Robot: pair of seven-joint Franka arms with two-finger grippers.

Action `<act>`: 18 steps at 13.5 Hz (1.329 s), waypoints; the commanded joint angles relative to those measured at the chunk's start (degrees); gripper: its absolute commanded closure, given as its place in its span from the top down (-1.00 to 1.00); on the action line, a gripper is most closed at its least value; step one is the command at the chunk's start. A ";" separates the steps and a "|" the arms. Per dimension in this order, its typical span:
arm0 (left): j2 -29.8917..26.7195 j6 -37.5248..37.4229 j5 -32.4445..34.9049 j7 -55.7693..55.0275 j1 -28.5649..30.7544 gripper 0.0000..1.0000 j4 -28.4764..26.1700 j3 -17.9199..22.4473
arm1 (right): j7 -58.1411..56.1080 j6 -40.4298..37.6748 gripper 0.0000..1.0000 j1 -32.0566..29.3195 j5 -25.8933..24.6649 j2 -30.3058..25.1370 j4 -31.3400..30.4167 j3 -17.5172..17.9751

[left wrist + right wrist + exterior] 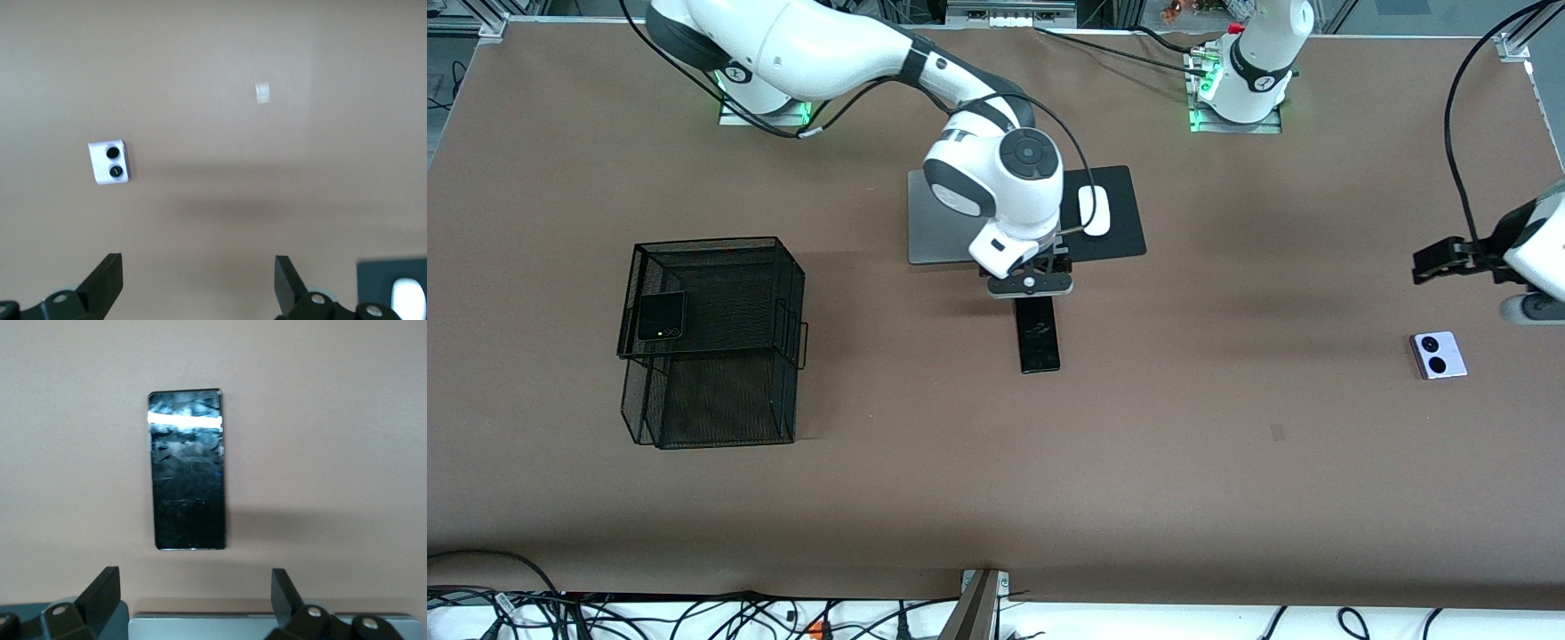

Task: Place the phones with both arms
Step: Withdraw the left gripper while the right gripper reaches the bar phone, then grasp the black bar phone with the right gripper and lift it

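Right wrist view: my right gripper [193,597], jaws wide and empty, hangs over the slab phone [187,470], a stiff, glossy, slippery thing best pinched across its long edges. My left gripper [198,280], equally wide, waits near the lilac flip phone [110,162].

black flip phone [661,316] in basket [711,267]; slab phone [1039,335] and lilac flip phone [1439,355] flat on table.

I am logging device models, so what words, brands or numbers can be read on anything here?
None can be read.
Long black phone: glossy face, glare only.
Lilac-white flip phone: two camera circles, no lettering.
Black flip phone in the mesh basket: a green dot, no text.
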 commanded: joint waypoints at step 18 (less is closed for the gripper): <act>-9.39 2.13 -4.83 -0.50 -2.05 1.00 -10.52 2.42 | -4.75 16.49 1.00 4.13 -2.78 10.07 3.96 -8.35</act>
